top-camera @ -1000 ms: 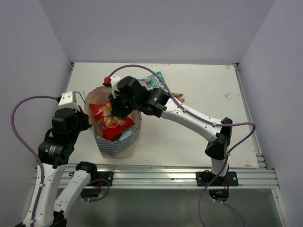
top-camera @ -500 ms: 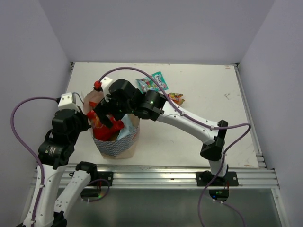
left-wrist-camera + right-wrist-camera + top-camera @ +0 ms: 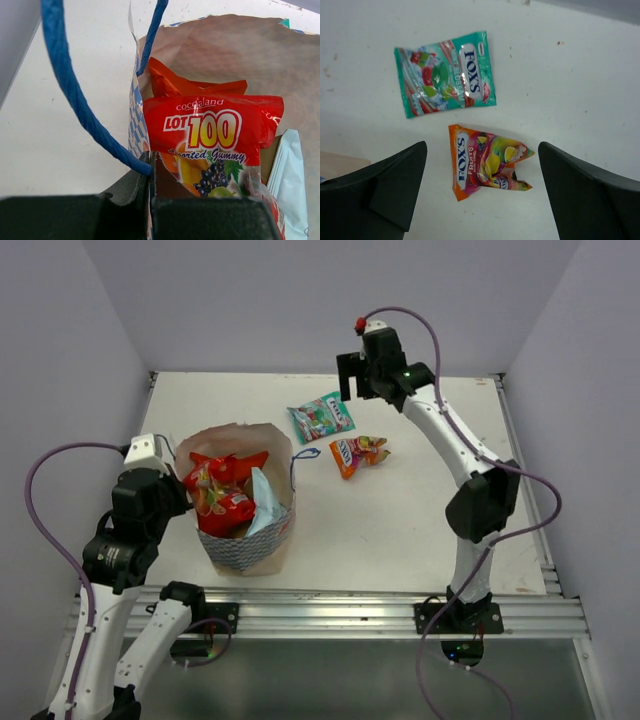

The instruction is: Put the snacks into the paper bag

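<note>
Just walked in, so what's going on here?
Two robot arms are bagging snacks. The left gripper is shut on the paper bag at its rim. The fruit-candy bag, red chip bag and light-blue chip bag are inside. The right gripper hangs open above the teal packet and red-yellow packet, both lying on the table.

Open table (image 3: 430,510) around the teal packet (image 3: 321,416) and red-yellow packet (image 3: 358,453) — paper bag (image 3: 240,555) close on the left
</note>
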`<move>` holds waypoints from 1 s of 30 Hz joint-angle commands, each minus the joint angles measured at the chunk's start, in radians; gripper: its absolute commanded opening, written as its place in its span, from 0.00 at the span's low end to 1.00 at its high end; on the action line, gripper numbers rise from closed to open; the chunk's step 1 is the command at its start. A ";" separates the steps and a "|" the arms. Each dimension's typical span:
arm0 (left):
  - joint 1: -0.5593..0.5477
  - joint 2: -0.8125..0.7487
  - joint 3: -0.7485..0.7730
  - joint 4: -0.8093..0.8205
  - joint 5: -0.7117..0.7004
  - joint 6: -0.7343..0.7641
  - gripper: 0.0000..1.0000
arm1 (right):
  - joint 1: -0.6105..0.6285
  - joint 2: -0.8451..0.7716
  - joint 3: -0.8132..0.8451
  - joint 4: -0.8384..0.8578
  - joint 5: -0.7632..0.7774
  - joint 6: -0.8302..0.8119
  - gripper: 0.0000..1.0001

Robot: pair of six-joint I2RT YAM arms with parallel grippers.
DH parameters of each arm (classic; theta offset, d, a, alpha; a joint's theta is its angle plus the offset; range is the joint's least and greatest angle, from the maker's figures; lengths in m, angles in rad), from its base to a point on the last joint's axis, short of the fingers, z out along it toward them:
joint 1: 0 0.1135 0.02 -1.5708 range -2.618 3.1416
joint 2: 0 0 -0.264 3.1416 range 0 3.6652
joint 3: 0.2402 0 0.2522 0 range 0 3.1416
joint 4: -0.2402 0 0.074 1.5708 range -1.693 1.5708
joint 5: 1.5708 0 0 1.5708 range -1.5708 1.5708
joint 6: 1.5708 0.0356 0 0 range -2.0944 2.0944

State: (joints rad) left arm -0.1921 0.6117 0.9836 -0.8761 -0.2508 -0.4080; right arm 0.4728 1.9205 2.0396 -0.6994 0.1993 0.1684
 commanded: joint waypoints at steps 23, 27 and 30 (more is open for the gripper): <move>-0.001 0.008 0.035 -0.037 -0.013 -0.003 0.00 | 0.021 -0.036 -0.193 -0.035 0.049 0.014 0.00; -0.001 0.008 0.029 -0.035 -0.008 -0.005 0.00 | 0.117 -0.135 0.072 -0.066 -0.017 0.006 0.00; -0.001 0.010 0.026 -0.029 0.002 -0.005 0.00 | 0.188 -0.130 0.261 -0.077 -0.159 0.035 0.00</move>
State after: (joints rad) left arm -0.1921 0.6159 0.9913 -0.9005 -0.2821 -0.4084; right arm 0.5671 1.9289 2.1056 -0.8040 0.1871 0.1848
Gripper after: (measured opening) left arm 0.018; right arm 0.210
